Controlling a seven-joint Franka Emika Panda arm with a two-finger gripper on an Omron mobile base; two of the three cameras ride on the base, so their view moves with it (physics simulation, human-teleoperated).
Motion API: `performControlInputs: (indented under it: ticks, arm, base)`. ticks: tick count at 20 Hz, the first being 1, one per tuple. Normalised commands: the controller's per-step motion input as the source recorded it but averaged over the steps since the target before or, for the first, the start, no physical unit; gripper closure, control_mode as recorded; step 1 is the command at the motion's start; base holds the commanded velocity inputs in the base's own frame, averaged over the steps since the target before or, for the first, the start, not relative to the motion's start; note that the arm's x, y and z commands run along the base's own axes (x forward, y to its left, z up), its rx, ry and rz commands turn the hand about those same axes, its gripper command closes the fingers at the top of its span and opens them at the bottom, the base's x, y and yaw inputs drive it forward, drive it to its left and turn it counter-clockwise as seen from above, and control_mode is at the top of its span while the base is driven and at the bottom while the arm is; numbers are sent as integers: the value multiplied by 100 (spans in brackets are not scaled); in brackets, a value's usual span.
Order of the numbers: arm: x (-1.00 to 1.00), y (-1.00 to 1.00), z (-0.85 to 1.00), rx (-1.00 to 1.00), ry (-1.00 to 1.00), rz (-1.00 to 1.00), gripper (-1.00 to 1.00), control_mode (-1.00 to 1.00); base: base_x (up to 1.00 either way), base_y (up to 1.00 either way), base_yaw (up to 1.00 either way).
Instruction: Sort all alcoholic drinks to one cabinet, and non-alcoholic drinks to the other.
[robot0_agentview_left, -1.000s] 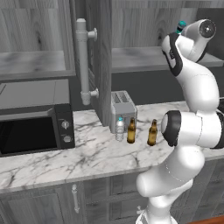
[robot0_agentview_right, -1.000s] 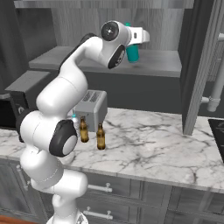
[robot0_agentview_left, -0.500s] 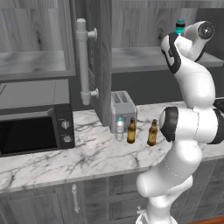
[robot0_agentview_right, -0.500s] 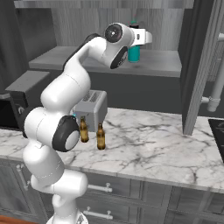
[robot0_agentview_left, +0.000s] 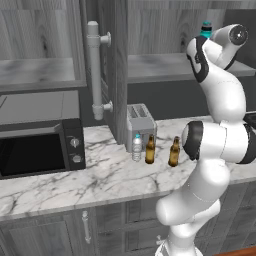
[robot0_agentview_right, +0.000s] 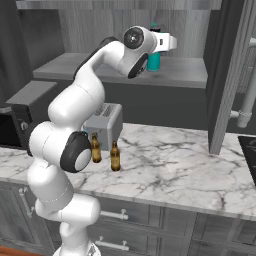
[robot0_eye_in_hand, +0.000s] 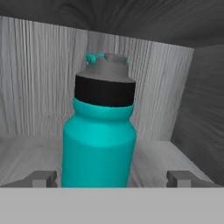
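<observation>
Pincer (robot0_eye_in_hand: 111, 178) farther back; one flask (robot0_eye_in_hand: 99, 135), two beer bottles (robot0_agentview_left: 161, 150).

Inside the cabinet (robot0_eye_in_hand: 39, 87) the teal flask (robot0_eye_in_hand: 98, 140) stands dead ahead at twelve o'clock — bare shelf (robot0_eye_in_hand: 26, 153) lies free at nine and three. The open door (robot0_agentview_right: 227, 75) walls off the right side — counter (robot0_agentview_right: 175, 165) below holds bottles and a toaster.

grey shelf (robot0_eye_in_hand: 175, 153) — teal flask (robot0_eye_in_hand: 98, 140) upright
</observation>
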Motion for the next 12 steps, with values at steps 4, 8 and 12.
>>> performControlInputs:
  ticks: [4,8,12]
  arm:
    - [0,0,1,0,-7,0,-100,-100]
    - [-5,0,1,0,-8,0,-100,-100]
    - [-30,0,0,0,-6,1,-100,-100]
  base:
    - [0,0,0]
    - [0,0,0]
    - [0,0,0]
